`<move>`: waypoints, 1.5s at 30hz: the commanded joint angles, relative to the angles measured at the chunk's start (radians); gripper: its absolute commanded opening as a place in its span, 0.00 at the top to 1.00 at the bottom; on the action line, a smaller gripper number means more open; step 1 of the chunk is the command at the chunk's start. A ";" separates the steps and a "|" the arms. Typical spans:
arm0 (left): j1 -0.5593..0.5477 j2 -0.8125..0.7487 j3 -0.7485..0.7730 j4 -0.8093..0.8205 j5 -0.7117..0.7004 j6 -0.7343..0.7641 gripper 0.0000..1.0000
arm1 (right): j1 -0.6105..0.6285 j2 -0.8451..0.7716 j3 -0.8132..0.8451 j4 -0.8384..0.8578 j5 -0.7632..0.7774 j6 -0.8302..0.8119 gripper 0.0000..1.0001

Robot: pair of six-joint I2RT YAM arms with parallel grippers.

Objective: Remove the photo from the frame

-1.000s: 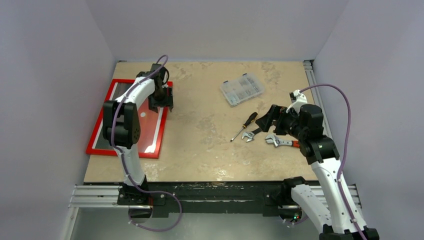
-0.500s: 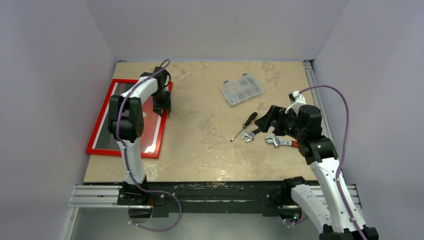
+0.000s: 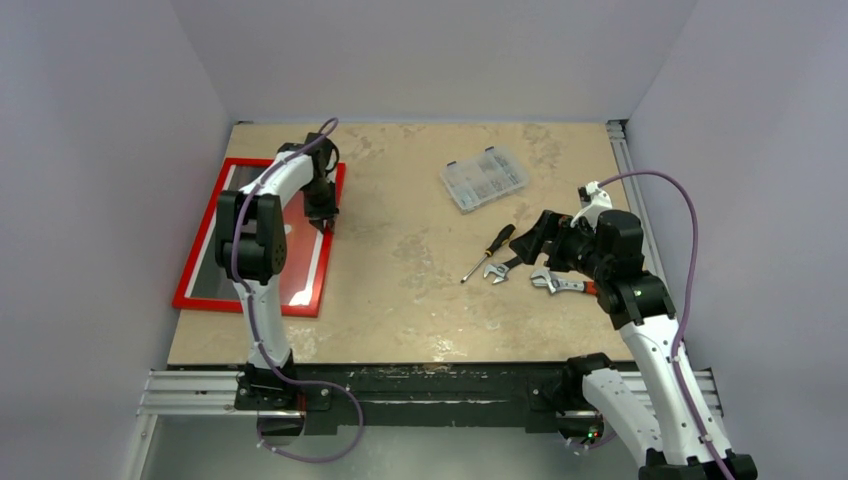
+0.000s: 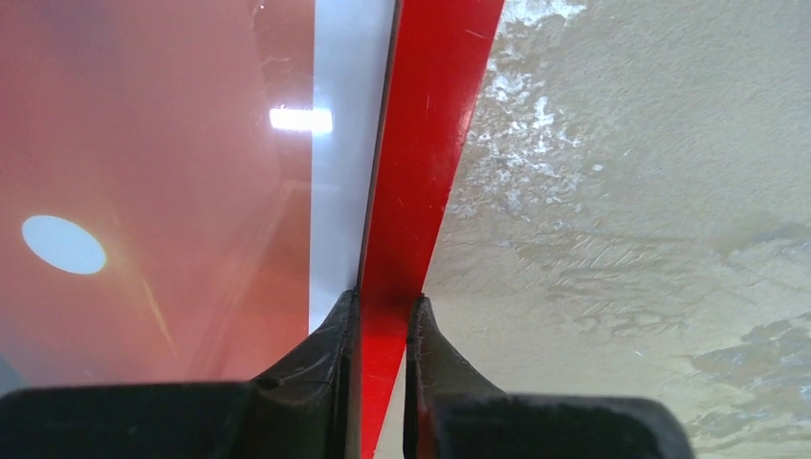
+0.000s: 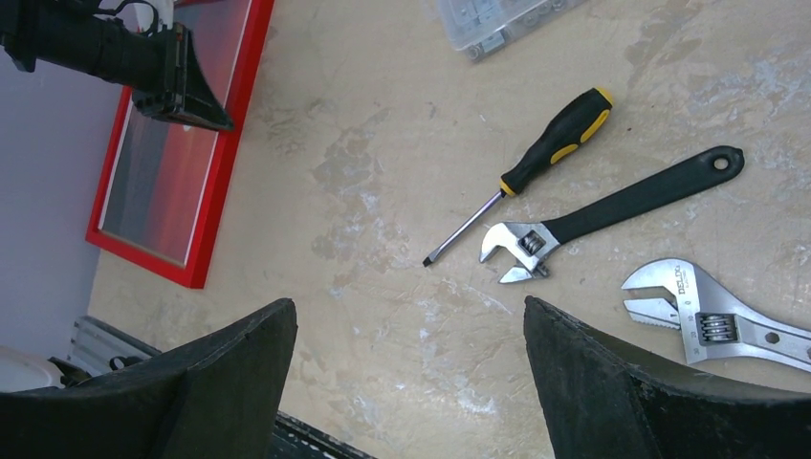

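While the frame [image 4: 435,134] lies flat at the left edge of the counter [image 3: 400,300], my left fingers [image 4: 340,330] pinch its right-hand red rail near the middle: one finger on the inner side over the photo's white edge strip, the other on the outer side next to bare counter. Photo [image 4: 153,124] sits inside the frame, face up, red-orange sky, small white sun, a lamp glare on the white strip. My right fingers [image 5: 239,368] are spread wide, holding nothing, hovering above the counter on the right side, well apart from the frame. Below them: a screwdriver [image 5: 536,167] with a black and yellow handle, just beside it a black-handled adjustable wrench [image 5: 612,210], and near that a silver adjustable wrench [image 5: 708,320], all flat on the counter. A clear parts organizer [image 3: 484,178] lies farther back, lid closed, contents too small to tell.
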 commanded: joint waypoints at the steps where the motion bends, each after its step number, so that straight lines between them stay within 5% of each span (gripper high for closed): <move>1: 0.006 0.005 0.040 -0.019 0.022 -0.009 1.00 | 0.003 -0.008 0.003 0.027 -0.021 0.009 0.13; 15: -0.006 -0.196 -0.006 0.026 0.237 -0.142 1.00 | 0.099 0.112 -0.083 0.156 -0.018 0.163 0.16; 28: -0.096 -0.350 -0.195 0.211 0.550 -0.342 1.00 | 0.583 0.528 -0.090 0.736 0.151 0.491 0.16; 35: -0.139 -0.408 -0.242 0.240 0.577 -0.349 1.00 | 0.685 0.783 0.009 0.985 0.143 0.570 0.23; 39: -0.144 -0.423 -0.245 0.230 0.545 -0.329 1.00 | 0.687 0.819 0.046 0.916 0.186 0.537 0.26; 45: -0.140 -0.461 -0.230 0.216 0.485 -0.305 0.96 | 0.726 0.909 0.167 0.505 0.491 0.512 0.26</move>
